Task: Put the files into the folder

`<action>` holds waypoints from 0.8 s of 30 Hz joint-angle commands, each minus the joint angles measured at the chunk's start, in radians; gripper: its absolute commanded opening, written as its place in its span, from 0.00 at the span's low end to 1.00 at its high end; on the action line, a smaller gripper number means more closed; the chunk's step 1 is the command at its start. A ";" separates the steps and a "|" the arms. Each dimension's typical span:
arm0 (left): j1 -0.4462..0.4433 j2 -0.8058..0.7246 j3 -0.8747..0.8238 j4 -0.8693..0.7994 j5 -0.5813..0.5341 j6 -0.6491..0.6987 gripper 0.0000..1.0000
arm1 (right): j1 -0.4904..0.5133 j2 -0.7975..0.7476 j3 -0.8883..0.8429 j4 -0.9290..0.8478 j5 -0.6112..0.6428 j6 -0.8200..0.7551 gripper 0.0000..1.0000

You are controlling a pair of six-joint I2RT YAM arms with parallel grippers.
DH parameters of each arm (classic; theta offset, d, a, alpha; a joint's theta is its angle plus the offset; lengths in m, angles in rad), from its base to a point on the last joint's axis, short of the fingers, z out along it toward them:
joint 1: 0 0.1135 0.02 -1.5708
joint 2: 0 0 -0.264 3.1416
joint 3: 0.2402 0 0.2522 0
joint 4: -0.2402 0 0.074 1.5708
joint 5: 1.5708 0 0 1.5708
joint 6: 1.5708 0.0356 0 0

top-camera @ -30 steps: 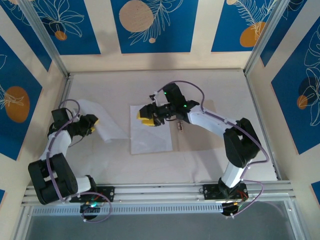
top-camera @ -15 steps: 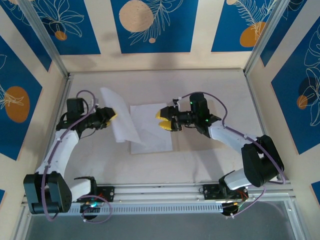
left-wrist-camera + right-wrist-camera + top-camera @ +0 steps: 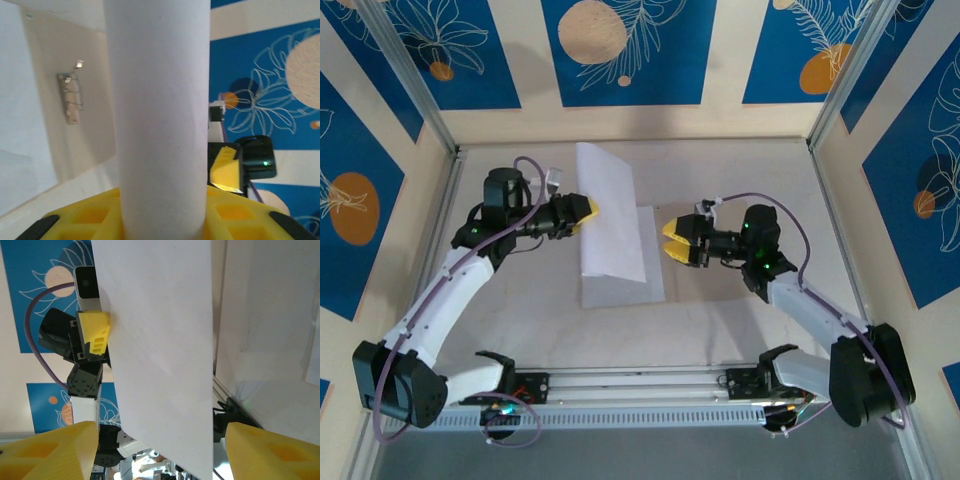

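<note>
Beige bench (image 3: 550, 320) boxed in by blue floral panels. Pinched shut in the left fingers (image 3: 578, 210) by one edge: a white sheet (image 3: 610, 215), lifted off the bench and standing nearly on edge, slightly curled, above a second sheet (image 3: 625, 288) lying flat. Close by in the left wrist view: tan folder (image 3: 95, 120) with its metal clip (image 3: 70, 97). Probably best to carry the raised sheet low and slow over the open folder, set the free edge down first beside the clip, square it with the flat sheet, and let go only once it is lying flat; thin paper, likely to flop or slide. Left arm stretched forward and inward, elbow out to the left, wrist turned toward centre. Right arm bent in from the right, right fingers (image 3: 678, 248) spread wide, holding nothing, facing the hanging sheet and just short of it.
</note>
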 commanded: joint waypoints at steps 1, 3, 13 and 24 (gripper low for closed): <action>-0.047 0.009 0.058 0.116 0.041 -0.077 0.33 | -0.014 -0.067 -0.013 0.036 -0.014 0.012 0.70; -0.076 0.012 0.081 0.149 0.052 -0.093 0.34 | -0.016 -0.085 -0.004 0.024 -0.016 0.017 0.71; -0.181 0.021 0.086 0.296 0.127 -0.125 0.34 | -0.010 -0.093 0.091 0.042 -0.066 0.023 0.70; -0.190 0.008 0.038 0.240 0.146 -0.051 0.34 | 0.001 -0.114 0.127 0.182 -0.074 0.093 0.62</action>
